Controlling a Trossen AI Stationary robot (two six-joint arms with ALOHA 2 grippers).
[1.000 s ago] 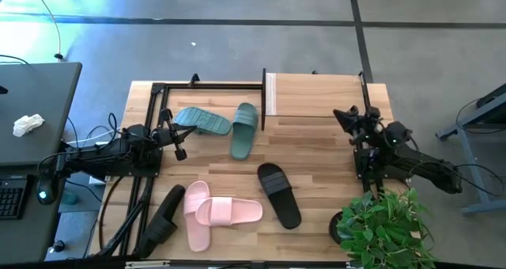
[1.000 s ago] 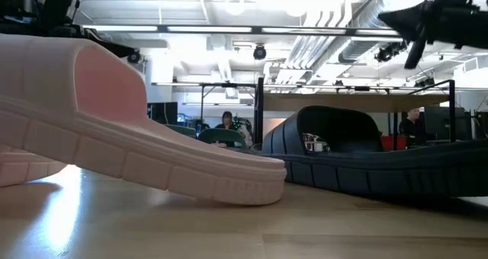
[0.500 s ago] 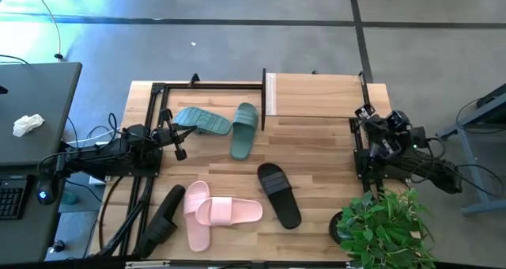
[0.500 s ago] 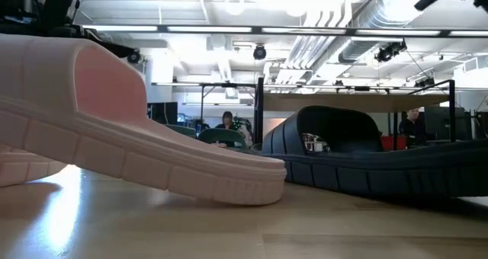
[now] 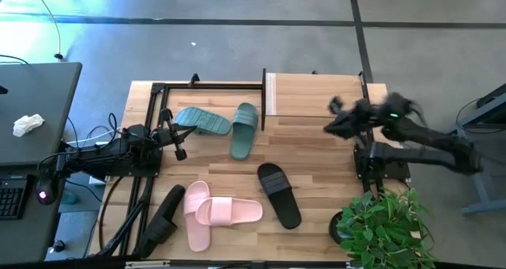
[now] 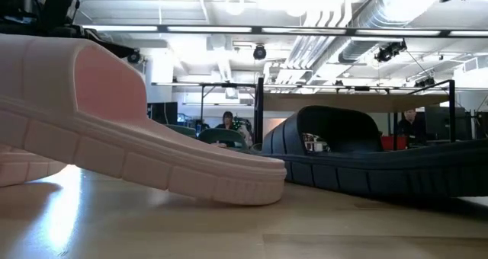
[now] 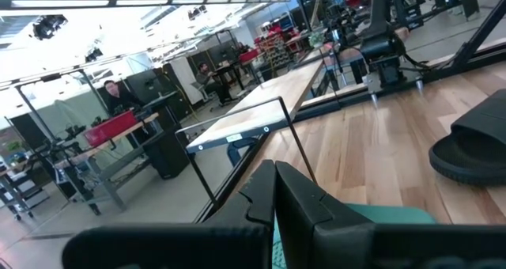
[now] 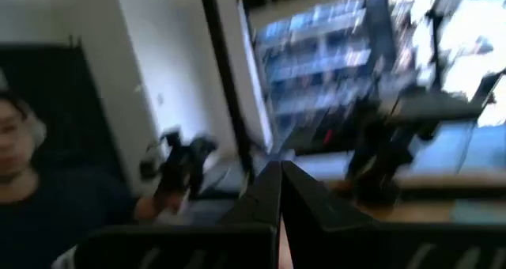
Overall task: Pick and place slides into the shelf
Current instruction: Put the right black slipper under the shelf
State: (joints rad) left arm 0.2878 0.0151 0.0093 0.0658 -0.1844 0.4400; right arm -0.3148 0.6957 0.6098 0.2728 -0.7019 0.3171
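Black fingers pressed together, empty: my right gripper (image 5: 334,117) hangs over the table (image 5: 316,182) just in front of the shelf (image 5: 316,95). My left gripper (image 5: 175,136) is closed too, beside the teal slides (image 5: 204,120), which lie left of the shelf. One black slide (image 5: 278,195) sits mid-table; the pink pair (image 5: 217,212) and the other black slide (image 5: 162,218) lie near the front edge.

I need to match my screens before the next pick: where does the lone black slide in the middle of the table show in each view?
High view: black slide, table centre, right of the pink pair.
Low view: dark shape right of the pink slide.
Left wrist view: right edge.
Right wrist view: not in it.
Shared landmark: the shelf with its wooden top.
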